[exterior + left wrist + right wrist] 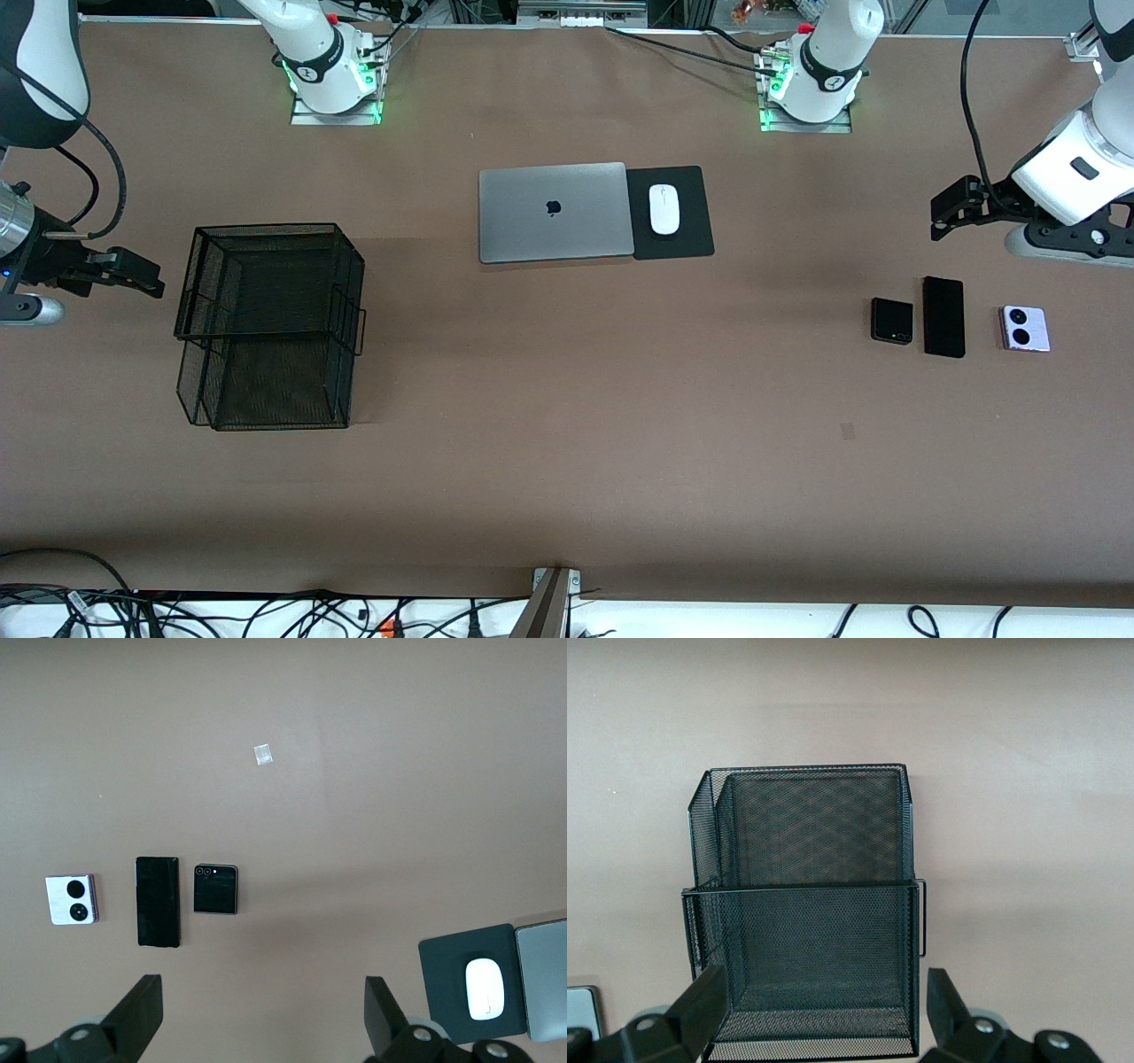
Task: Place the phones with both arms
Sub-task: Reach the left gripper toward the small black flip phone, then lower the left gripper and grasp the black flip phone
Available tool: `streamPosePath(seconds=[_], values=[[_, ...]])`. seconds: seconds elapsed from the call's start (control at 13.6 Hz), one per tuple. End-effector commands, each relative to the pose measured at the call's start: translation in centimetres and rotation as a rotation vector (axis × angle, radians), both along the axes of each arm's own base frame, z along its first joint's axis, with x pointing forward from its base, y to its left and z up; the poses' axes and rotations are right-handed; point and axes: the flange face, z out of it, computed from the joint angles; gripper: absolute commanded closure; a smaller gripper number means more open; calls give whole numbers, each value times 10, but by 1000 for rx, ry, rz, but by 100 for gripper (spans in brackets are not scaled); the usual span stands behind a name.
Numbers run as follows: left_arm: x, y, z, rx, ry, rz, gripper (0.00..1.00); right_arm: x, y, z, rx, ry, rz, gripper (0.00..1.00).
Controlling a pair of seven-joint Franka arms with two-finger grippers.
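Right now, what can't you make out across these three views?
- Right gripper: the front view's edge cuts off most of its arm.
- Left gripper: the same view's edge cuts off its wrist.
- Mesh basket: dark mesh walls hide its floor in the front view; the open right gripper's fingers cover its lower corners in the right wrist view.
- Laptop: cut off at the left wrist view's edge.
- Long black phone: no detail on it visible.

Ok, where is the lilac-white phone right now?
The lilac-white phone lies flat on the table at the left arm's end, beside the long black phone, last in the row of three.
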Motion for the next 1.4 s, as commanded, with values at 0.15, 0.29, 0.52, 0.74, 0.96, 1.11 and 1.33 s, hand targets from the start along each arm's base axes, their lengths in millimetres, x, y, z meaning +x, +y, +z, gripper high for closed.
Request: streamPosePath(seconds=[0.15,0.29,0.52,0.74,0.96,1.11,1.33], values=[[9,1,-23,0,36,-25,0,1,2,4,-11,3,-8,0],[16,4,-40,26,61,-26,0,1,2,3,-12,5,-11,0],[30,10,-79,77,129,-101,0,0,1,4,-11,5,-9,0],[52,40,-123,68,142,-140,0,0,0,3,-9,6,-14,0],[71,77,-181,54,125,-191,0,0,0,3,-9,7,-13,0],[70,89,-221,54,82,-183,0,0,-1,2,-9,8,-16,0],[53,105,-272,51,23,-153,0,0,0,2,-9,8,-16,0]])
